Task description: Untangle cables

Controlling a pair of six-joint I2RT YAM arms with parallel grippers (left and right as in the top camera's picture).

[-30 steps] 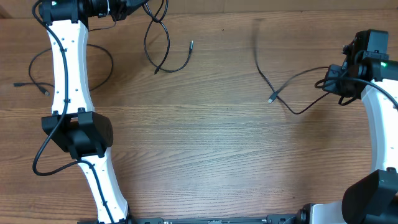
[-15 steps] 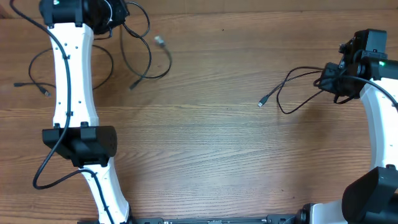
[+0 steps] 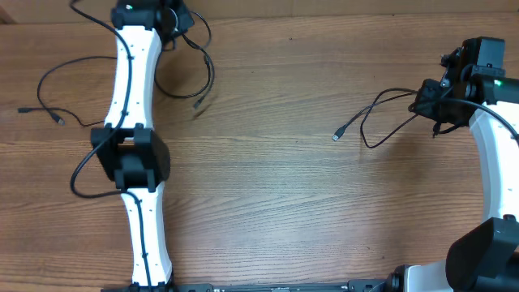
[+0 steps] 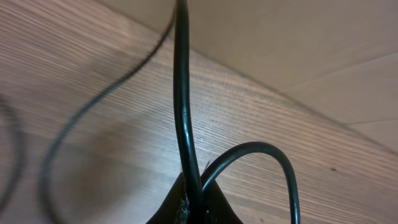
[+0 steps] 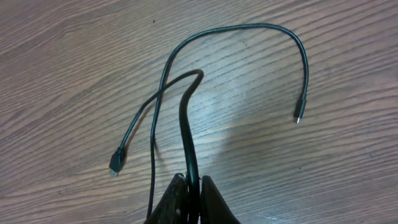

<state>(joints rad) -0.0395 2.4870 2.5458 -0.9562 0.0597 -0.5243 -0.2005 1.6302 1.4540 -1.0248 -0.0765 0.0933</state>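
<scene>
Both closed tight | left gripper (image 4: 190,202) at 11 o'clock, clamped on left cable (image 4: 180,93); right gripper (image 5: 189,190) at 3 o'clock, pinching right cable (image 5: 185,118)

Wood-grain table (image 3: 268,203), right cable (image 3: 358,117) with plug end down on it, thin cord (image 3: 40,83) looped flat at far left.

The left arm (image 3: 130,97) is stretched way out to the far edge of the wooden surface (image 3: 276,203). Up there the left hand (image 3: 166,18) is pinching the left cable (image 3: 211,69), which droops back in a loose loop just beside the arm. On the other side, the right hand (image 3: 427,101) is clamped on the right cable (image 3: 381,94), which curls leftward with its plug on the wood. The two cables sit well apart. A loose cord (image 3: 49,73) lies left of the arm.
</scene>
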